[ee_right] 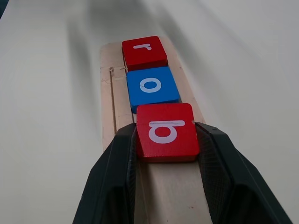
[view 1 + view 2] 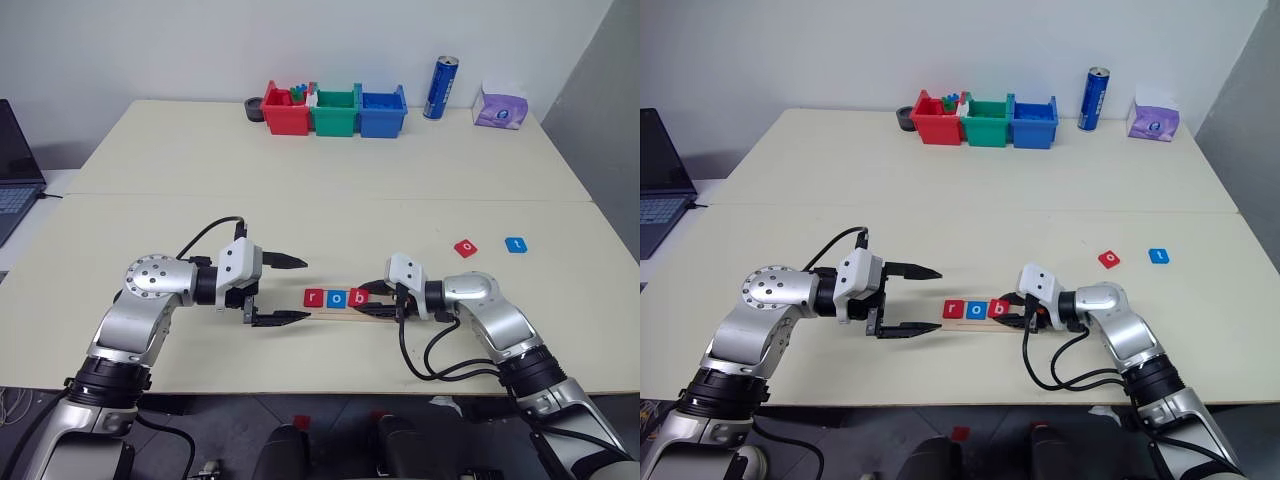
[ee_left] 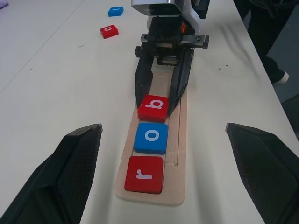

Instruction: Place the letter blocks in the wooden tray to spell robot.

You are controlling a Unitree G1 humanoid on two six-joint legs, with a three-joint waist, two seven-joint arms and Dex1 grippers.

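Observation:
The wooden tray (image 2: 330,312) lies near the table's front edge, and three letter blocks stand in a row in it: red r (image 2: 314,297), blue o (image 2: 336,298), red b (image 2: 358,296). My right gripper (image 2: 368,297) reaches in from the tray's right end and is shut on the b block (image 1: 167,128), one finger on each side. My left gripper (image 2: 306,290) hovers open just off the tray's left end with nothing between its fingers (image 3: 79,154). Two more letter blocks lie loose on the table to the right: a red o (image 2: 466,248) and a blue t (image 2: 516,244).
Red (image 2: 284,112), green (image 2: 334,113) and blue bins (image 2: 383,112) line the table's far edge. Beside them stand a black round object (image 2: 254,108), a blue can (image 2: 440,87) and a purple tissue box (image 2: 500,106). A laptop (image 2: 15,170) sits at far left.

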